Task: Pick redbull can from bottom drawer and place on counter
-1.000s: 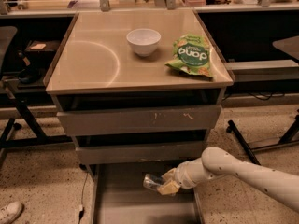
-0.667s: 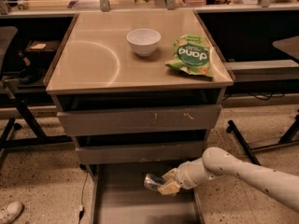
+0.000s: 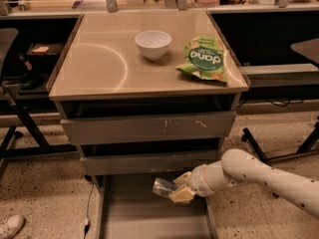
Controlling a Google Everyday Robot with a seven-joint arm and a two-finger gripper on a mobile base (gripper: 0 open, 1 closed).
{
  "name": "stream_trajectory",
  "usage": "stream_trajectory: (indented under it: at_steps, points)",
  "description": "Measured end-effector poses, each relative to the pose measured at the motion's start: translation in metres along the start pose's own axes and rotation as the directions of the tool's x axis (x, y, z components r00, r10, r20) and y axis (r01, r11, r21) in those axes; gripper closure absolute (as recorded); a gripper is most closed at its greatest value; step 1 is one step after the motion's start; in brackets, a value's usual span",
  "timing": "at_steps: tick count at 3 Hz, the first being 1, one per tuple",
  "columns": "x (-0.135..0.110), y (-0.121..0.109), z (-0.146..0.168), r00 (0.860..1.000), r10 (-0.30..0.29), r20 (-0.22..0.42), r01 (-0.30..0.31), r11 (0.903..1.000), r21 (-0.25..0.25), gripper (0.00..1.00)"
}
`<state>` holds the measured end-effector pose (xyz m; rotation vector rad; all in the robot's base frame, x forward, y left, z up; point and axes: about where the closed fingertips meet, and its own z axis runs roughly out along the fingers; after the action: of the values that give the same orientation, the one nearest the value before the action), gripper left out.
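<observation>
Little changed: the gripper clamps its fingers on the slim silvery redbull can above the grey metal bottom drawer, below the glossy beige tabletop.

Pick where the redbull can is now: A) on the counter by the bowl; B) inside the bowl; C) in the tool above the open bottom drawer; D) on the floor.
C: the tool grips the redbull can low over the bottom drawer; the counter carries the bowl and snack bag.
</observation>
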<state>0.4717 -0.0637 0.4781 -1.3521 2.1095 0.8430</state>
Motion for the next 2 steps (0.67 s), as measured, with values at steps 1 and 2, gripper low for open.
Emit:
stream_trajectory:
  at_steps: [1, 2]
  points:
    - [-0.044, 0.015, -0.033, 0.998, -0.057, -0.004, 0.057, 0.9976, 0.039, 1.0]
    - [-0.091, 0.025, -0.058, 0.991, -0.13, -0.028, 0.132, 0.9885, 0.075, 1.0]
